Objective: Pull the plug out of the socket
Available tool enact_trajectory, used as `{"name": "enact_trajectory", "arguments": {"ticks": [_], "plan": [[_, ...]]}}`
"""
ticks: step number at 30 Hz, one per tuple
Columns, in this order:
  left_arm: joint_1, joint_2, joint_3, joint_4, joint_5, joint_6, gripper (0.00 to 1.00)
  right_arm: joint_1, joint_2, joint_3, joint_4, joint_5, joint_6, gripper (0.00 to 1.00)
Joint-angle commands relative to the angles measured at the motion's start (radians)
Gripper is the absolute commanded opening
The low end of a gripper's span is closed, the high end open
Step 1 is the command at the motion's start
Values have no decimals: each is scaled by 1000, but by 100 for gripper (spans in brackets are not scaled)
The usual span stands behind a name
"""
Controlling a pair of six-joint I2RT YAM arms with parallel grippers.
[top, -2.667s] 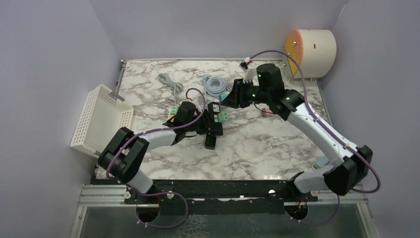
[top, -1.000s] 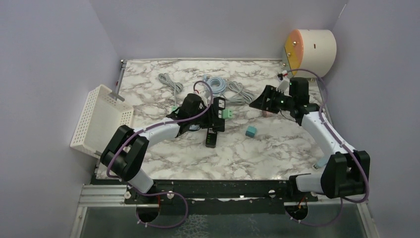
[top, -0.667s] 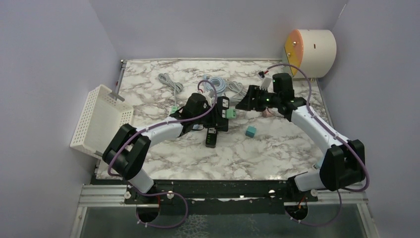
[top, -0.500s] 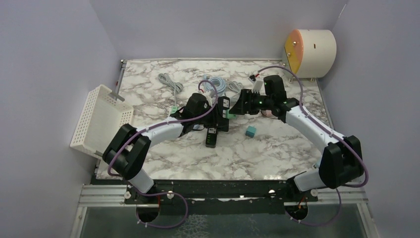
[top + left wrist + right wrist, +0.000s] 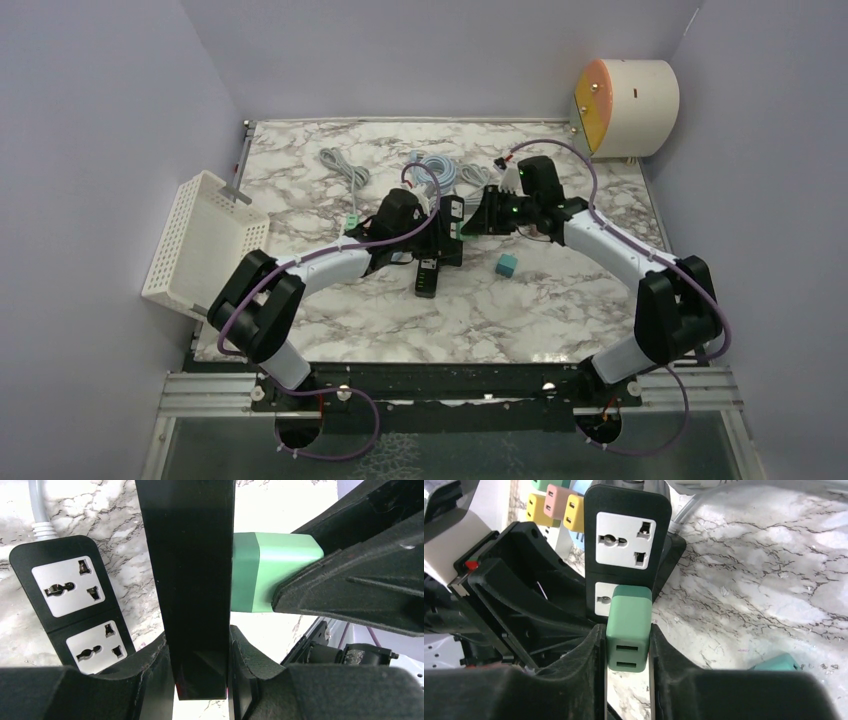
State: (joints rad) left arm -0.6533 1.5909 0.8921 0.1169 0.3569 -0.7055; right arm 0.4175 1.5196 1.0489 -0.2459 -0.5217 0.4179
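The black power strip (image 5: 443, 214) stands on its edge, gripped by my shut left gripper (image 5: 436, 238). In the left wrist view the strip (image 5: 192, 570) sits between my jaws, gripper (image 5: 200, 652). A green plug (image 5: 463, 229) is seated in the strip's lower socket. My right gripper (image 5: 472, 224) is shut on that plug from the right. In the right wrist view the plug (image 5: 629, 625) sits between both pads, gripper (image 5: 628, 652), with the strip (image 5: 628, 540) beyond it. The plug also shows in the left wrist view (image 5: 270, 570).
A teal plug (image 5: 507, 265) lies loose right of the strip. A second black strip (image 5: 427, 278) lies flat under my left gripper. Coiled cables (image 5: 440, 170) lie behind. A white basket (image 5: 205, 240) hangs off the left edge. A cylinder (image 5: 625, 105) stands at the back right.
My right gripper has come down to the strip and closed around the green plug. The left gripper keeps holding the strip. The teal plug lies still.
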Motion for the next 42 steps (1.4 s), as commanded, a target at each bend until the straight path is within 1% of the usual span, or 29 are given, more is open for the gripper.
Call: {"name": "enact_trajectory", "arguments": {"ticks": [1,2,3,7,10,14,17,21,24,26,27,30,32,35,37,39,40,42], "plan": [[-11,-17,35,51,5,20,0,5,18,3,40,20,11,13],[-11,-18,35,51,4,20,0,4,17,5,38,21,12,4],[-11,-17,33,50,2,20,0,4,15,10,31,24,12,1],[-11,-14,31,22,-30,16,0,4,-19,38,-4,49,4,1],[-9,-4,37,-15,-54,12,0,4,-66,79,-63,73,-5,1],[1,14,27,-18,-60,-21,0,3,-128,127,-131,96,-31,1],[9,28,21,-29,-68,-33,0,-7,-161,154,-170,74,-34,1],[22,45,18,-46,-62,-43,0,-25,-191,167,-194,3,-28,1],[24,42,1,12,-28,-49,0,-51,-206,161,-208,4,-34,1],[24,46,5,35,6,-39,0,-107,-216,137,-210,4,-39,1],[24,49,11,44,26,-32,0,-157,-218,122,-206,-19,-39,1],[22,61,27,81,126,-6,0,-352,-215,64,-172,-110,-14,1],[19,72,42,87,175,13,0,-488,-198,35,-154,-141,7,1],[14,88,58,77,207,27,0,-646,-148,-10,-96,-152,75,1],[11,102,71,62,221,30,1,-727,-107,-57,-2,-183,160,1],[5,131,86,43,237,35,14,-762,-59,-111,118,-171,240,1],[3,142,95,30,242,41,21,-764,-28,-114,156,-150,251,1],[-3,152,109,-5,244,57,34,-764,46,-87,160,-103,264,1]]}}
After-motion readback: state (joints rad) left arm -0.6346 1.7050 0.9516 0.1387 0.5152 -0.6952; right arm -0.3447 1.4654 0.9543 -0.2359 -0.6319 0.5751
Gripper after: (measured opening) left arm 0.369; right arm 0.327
